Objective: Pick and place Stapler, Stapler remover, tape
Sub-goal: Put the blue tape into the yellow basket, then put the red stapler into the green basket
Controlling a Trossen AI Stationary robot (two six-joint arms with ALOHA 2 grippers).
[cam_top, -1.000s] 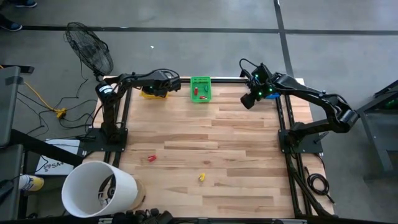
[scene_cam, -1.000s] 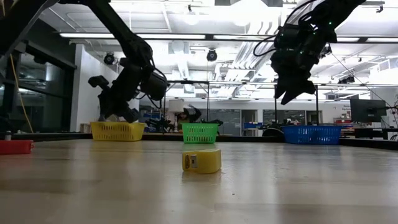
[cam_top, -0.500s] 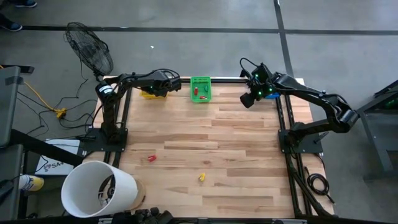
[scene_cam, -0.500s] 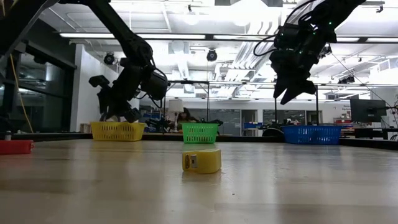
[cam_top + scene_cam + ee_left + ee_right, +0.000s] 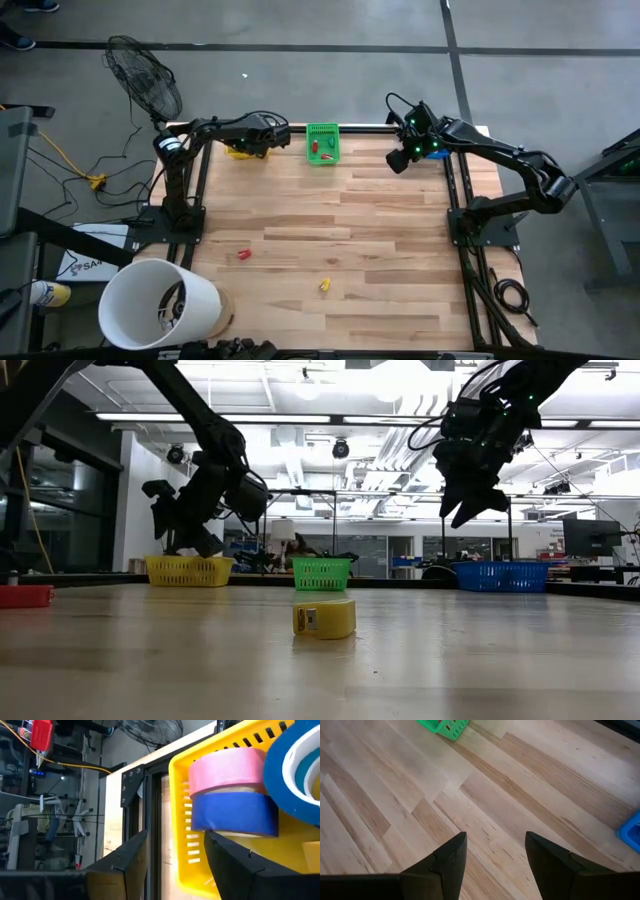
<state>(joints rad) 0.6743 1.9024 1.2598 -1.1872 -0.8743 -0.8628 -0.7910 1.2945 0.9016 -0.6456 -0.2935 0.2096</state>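
Note:
My left gripper [image 5: 175, 840] hangs open just above the yellow basket [image 5: 240, 150] at the table's far left corner, touching nothing. In the basket a pink tape roll [image 5: 227, 767] lies on a blue one [image 5: 232, 815], with another blue roll [image 5: 295, 770] beside them. A yellow thing stands on the table near the front middle. A small red thing [image 5: 243, 254] lies left of it; stapler or remover, I cannot tell. My right gripper [image 5: 495, 837] hovers open over bare wood at the far right.
A green basket [image 5: 322, 143] with a red piece [image 5: 314, 147] in it stands at the far middle. A blue basket [image 5: 500, 576] sits at the far right under my right arm. A white bucket [image 5: 155, 300] stands off the near left corner.
My left gripper's fingers have spread apart above the yellow basket, and the arm has stayed where it was. My right arm has kept still.

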